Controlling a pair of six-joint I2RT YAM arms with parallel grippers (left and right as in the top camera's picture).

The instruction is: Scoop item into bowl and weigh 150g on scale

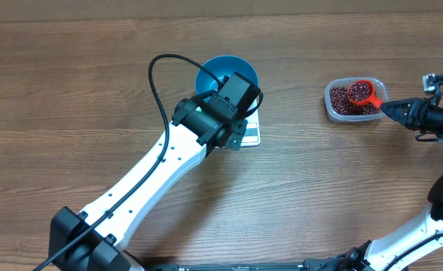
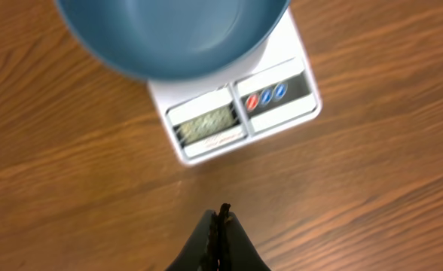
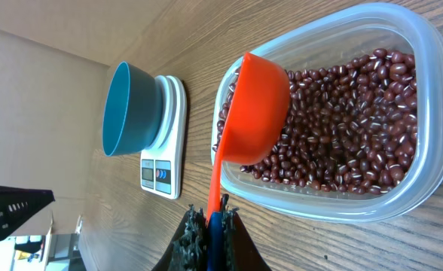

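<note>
Clamping right gripper [image 3: 209, 226] on scoop [image 3: 255, 113] handle, holding it over beans [image 3: 342, 128] in tub [image 3: 425, 135]. Hovering left gripper [image 2: 220, 226], fully closed, holding nothing, near scale [image 2: 236, 113] carrying bowl [image 2: 176, 38].

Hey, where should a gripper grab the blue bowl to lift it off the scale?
Pinch the rim of the bowl from above, one finger inside and one outside. It sits upright and empty on the scale, with its mouth open to the top, and it looks too wide to span across its walls.
</note>
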